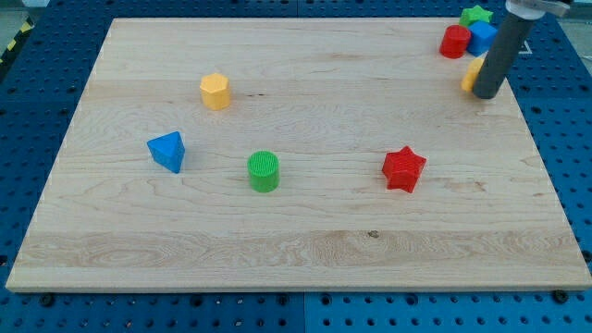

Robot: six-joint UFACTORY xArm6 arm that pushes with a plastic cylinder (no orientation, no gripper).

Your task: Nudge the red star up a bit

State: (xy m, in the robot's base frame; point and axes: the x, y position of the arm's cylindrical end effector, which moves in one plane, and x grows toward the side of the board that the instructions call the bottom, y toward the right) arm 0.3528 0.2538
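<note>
The red star (403,169) lies on the wooden board (305,231), right of centre and about midway between the view's top and bottom. My tip (487,94) rests on the board near the view's top right, well above and to the right of the star and apart from it. The rod hides most of a yellow block (471,76) right beside the tip on its left.
A red block (454,42), a blue block (481,38) and a green star (475,16) cluster at the top right corner. A yellow hexagon (215,92), a blue triangle (167,151) and a green cylinder (263,171) lie on the left half.
</note>
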